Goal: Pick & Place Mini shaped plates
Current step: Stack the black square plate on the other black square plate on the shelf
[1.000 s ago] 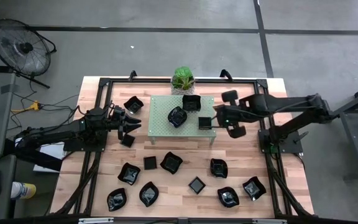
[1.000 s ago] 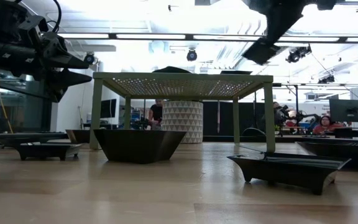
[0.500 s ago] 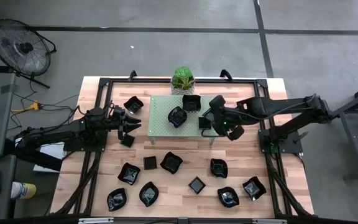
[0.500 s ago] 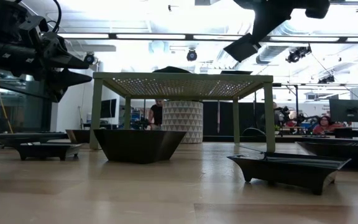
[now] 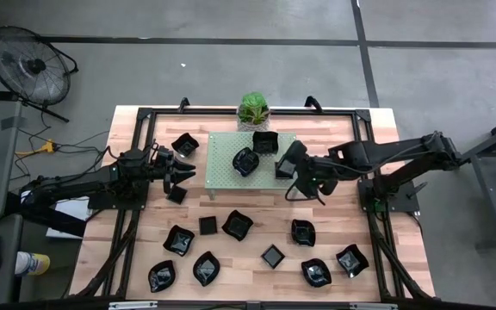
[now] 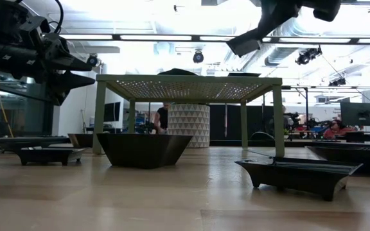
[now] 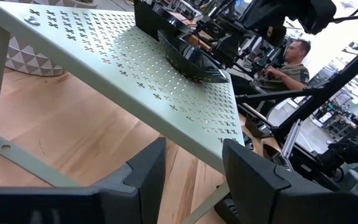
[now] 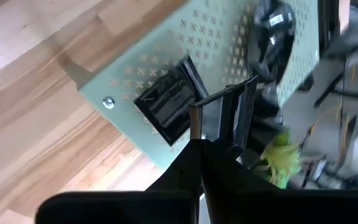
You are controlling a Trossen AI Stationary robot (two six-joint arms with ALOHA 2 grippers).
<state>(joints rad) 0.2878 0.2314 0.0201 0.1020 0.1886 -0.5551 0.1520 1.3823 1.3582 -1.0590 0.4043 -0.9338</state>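
Here the right end effector (image 5: 293, 169), fingers pinched on a mini shaped plate (image 8: 224, 118), hovers at the pale green rack's (image 5: 222, 169) edge, seemingly to set it down, while the left end effector (image 5: 186, 170) waits spread beside the rack above the tabletop (image 5: 257, 232)

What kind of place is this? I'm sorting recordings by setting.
Probably a robotics lab or workshop. A wooden table sits on a concrete floor with a floor fan beside it, and the low view shows people at monitors under exposed ceiling ducts.
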